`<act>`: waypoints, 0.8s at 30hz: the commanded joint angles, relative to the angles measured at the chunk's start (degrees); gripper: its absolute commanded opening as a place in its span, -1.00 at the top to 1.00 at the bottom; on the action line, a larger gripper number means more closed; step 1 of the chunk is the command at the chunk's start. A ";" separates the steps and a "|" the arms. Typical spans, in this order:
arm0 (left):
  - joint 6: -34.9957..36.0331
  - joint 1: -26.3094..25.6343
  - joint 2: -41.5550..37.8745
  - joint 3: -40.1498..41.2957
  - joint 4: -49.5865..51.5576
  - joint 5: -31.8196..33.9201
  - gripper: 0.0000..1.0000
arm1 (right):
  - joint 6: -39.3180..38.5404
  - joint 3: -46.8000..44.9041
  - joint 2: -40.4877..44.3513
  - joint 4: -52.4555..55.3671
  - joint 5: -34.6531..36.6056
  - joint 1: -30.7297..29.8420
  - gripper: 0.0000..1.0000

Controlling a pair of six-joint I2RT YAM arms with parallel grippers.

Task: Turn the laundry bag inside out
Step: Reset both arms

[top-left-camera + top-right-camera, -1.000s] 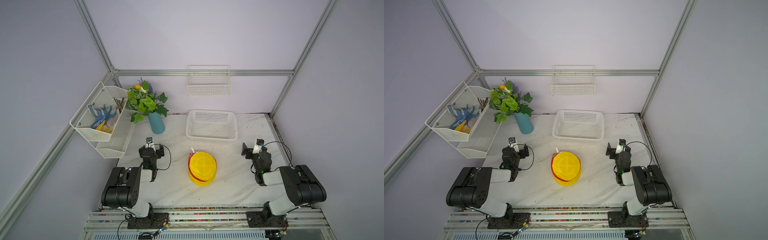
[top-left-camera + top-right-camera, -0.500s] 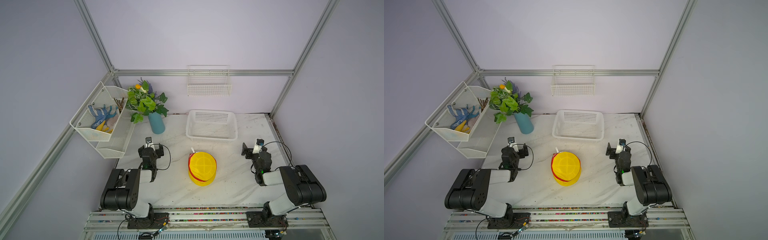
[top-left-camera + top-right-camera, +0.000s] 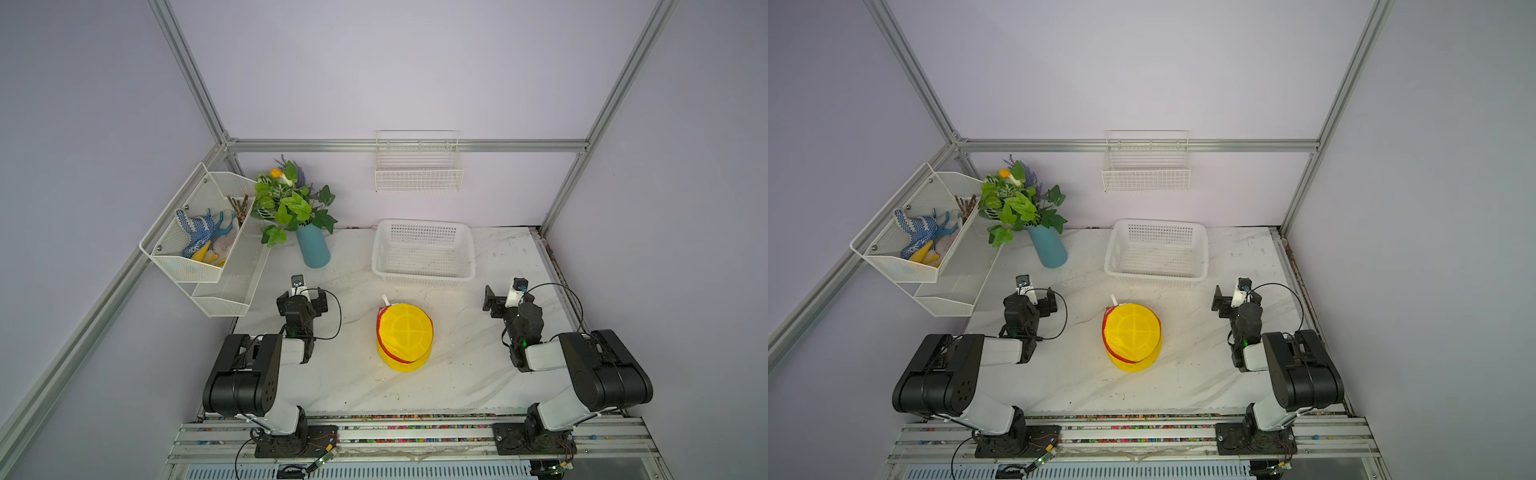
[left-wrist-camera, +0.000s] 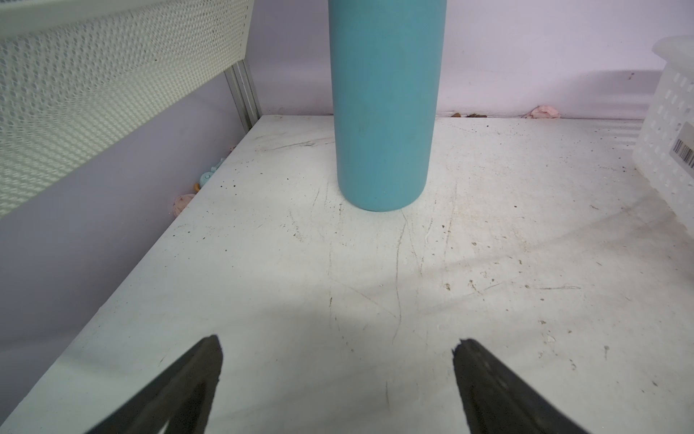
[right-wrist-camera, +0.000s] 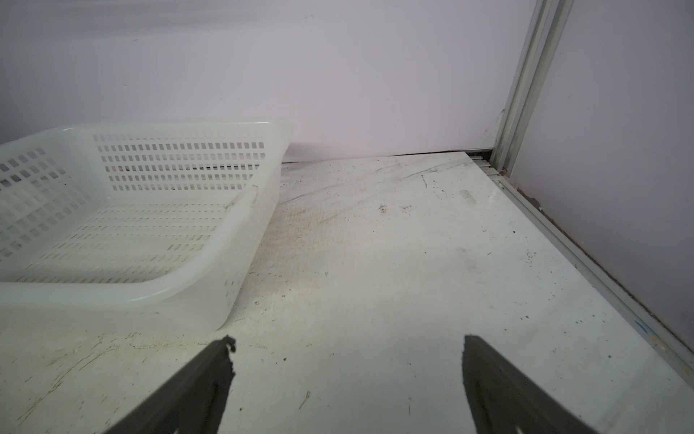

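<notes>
Standing near the middle of the white marbled table [image 3: 353, 386], the yellow mesh laundry bag [image 3: 405, 336] had a round drum shape in both top views. Its domed face was up, a red zipper trim [image 3: 379, 328] ran along the side toward the left arm, and a small white tab [image 3: 384, 299] stuck out at its far edge. Neither claw touched it. The left gripper [image 3: 302, 296] was low over the table, well apart from the bag, with its jaws spread wide and nothing between them. In the left wrist view its dark fingertips [image 4: 202, 368] framed only bare tabletop, and the teal vase [image 4: 383, 112] stood ahead of them. The right gripper [image 3: 509, 297] was on the other side of the bag, also well apart from it, fully spread and holding nothing. The right wrist view showed its fingertips [image 5: 214, 368] over bare table, with the white perforated plastic basket [image 5: 157, 291] ahead, toward the middle. In both top views that basket stood behind the bag, near the back wall.
</notes>
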State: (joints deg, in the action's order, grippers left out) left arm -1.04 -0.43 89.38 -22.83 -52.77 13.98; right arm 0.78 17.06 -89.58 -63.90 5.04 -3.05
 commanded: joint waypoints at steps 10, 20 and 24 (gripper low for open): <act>-0.28 0.21 0.44 1.04 -1.03 0.44 -1.00 | -0.16 -0.01 -0.28 -2.02 0.10 0.08 -0.98; -0.34 0.25 0.07 0.85 0.01 0.39 -1.00 | -0.16 -0.01 -0.25 -2.02 0.09 0.06 -0.98; -0.19 0.25 0.25 1.06 -0.75 0.35 -1.00 | -0.16 -0.01 -0.24 -2.07 0.06 0.09 -0.98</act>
State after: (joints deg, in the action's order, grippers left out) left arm -1.04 -0.43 89.38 -22.83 -52.77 13.98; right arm 0.78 17.06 -89.58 -63.90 5.04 -3.05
